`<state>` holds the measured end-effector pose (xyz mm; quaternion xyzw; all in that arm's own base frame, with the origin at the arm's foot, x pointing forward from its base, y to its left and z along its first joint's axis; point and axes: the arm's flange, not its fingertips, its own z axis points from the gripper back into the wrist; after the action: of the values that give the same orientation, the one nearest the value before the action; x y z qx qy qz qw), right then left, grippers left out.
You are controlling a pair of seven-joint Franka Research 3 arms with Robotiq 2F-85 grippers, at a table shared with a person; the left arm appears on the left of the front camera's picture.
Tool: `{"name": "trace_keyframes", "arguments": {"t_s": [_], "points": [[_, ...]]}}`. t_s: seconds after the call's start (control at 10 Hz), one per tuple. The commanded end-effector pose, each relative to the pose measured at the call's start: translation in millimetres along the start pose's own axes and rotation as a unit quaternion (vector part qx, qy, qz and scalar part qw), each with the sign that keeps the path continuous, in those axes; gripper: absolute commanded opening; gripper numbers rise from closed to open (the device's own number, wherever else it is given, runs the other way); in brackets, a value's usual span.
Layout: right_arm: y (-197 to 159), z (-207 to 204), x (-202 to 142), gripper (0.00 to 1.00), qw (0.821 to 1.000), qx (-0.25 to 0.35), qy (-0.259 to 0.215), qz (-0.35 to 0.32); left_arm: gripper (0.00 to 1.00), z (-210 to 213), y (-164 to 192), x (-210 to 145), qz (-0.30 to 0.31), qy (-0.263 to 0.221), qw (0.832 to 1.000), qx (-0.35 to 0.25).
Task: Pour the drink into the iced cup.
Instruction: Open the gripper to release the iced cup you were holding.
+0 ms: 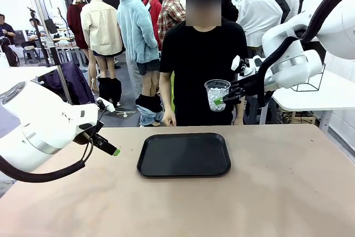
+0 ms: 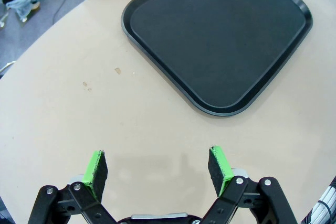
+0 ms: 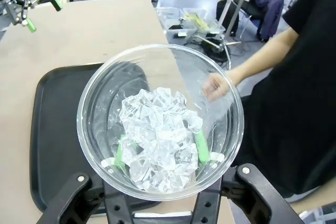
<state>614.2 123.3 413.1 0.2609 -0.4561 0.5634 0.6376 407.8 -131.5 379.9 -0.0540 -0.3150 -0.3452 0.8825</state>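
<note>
Right gripper (image 1: 221, 101) clamped on the iced cup (image 1: 216, 91) — held in the air before the person (image 1: 202, 65), beyond the black tray (image 1: 184, 155); left gripper (image 2: 157, 167) spread wide above the tan table (image 2: 79, 119).

One black tray (image 1: 183, 155) is lying on the single worktop (image 1: 288, 192). One clear plastic cup (image 1: 217, 94) is sitting in a pincer's grip, and the ice cubes (image 3: 157, 129) in it are lying too thickly heaped to count. Two white robot arms are flanking the worktop, the left arm (image 1: 39, 131) and the right arm (image 1: 294, 54), each bearing one pincer: the left pincer (image 2: 157, 169) and the right pincer (image 1: 222, 100). One person (image 1: 202, 65) is standing at the far side.
</note>
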Motion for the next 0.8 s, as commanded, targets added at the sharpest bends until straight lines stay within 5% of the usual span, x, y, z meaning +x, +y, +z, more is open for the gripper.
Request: {"name": "trace_keyframes", "arguments": {"t_s": [0.0,0.7], "points": [[-5.6,-2.2,3.5,0.53,1.000,-0.001,-0.018,0.001,1.00,0.6,-0.3,-0.1,-0.004,-0.001,1.000,0.005],[-0.6,0.1,1.1,0.53,1.000,-0.001,-0.003,-0.001,1.00,0.6,-0.3,-0.1,-0.004,-0.001,1.000,0.005]]}}
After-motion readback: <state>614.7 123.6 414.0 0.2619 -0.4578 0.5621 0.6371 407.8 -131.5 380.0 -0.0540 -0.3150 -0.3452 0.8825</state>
